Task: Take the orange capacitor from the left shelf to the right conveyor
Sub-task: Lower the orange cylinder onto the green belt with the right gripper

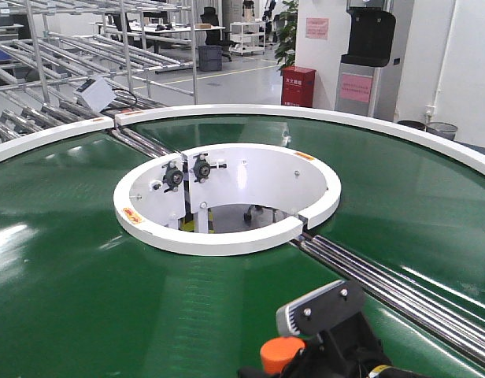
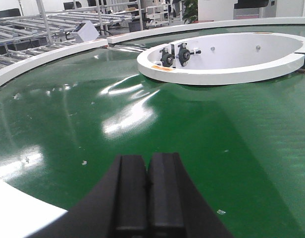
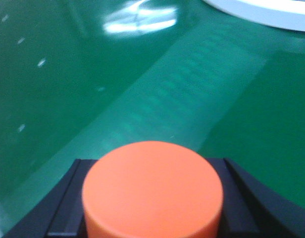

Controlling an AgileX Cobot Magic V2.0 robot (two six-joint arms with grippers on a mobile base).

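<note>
Where the right gripper [image 3: 152,168] enters the right wrist view, its two black fingers [image 3: 63,198] are clamped on either side of the orange capacitor [image 3: 152,191], which stands upright between them with its flat top facing the camera. The capacitor's base is hidden, so contact with the surface below cannot be confirmed. In the front view the same gripper and capacitor sit at the near edge, partly cut off by the frame.

The left gripper [image 2: 147,171] has its black pads pressed together with nothing between them and hangs over the near left part of the belt.

Both grippers are over the green belt [image 1: 69,276] of the conveyor [image 1: 431,205]. Beyond them lies the white-walled central opening [image 1: 250,177], with two black bearing blocks [image 1: 187,172] mounted on its far left inner wall. Steel rollers [image 1: 384,276] run across the belt from the opening toward the near right, just beside the right gripper. The white outer rim [image 1: 305,114] bounds the far side.

Past the rim stand bare roller-rail racks [image 1: 69,55] at far left, a small grey box [image 1: 95,93], a red cabinet [image 1: 298,85] and a grey standing unit [image 1: 368,59]. The right wrist view is blurred.
</note>
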